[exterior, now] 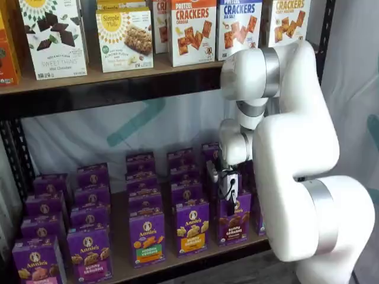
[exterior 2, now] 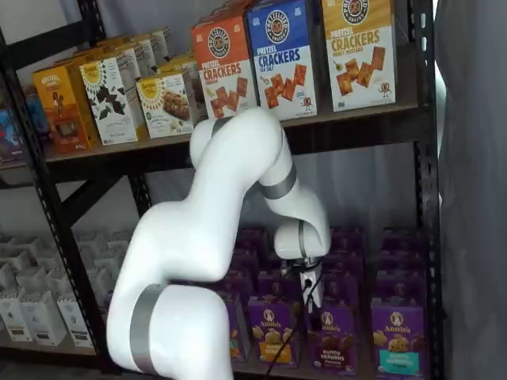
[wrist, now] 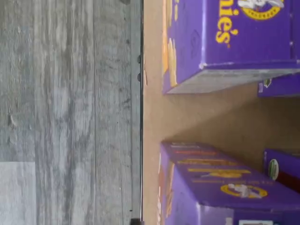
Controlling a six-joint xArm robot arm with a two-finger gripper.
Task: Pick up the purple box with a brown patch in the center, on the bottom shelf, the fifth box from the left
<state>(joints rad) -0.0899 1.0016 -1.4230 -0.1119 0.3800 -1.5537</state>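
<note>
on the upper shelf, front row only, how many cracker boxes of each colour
orange cracker box: 1
blue cracker box: 1
yellow cracker box: 1
total: 3

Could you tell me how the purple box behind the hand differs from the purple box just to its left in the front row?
The purple box pictures dark brown crackers; its neighbour pictures pale yellow ones. The purple box has a purple lower front with white lettering; the neighbour has an orange band there. The hand hangs just in front of the purple box; nothing is above the neighbour. Both are upright purple Annie's cartons on the bottom shelf.
</note>
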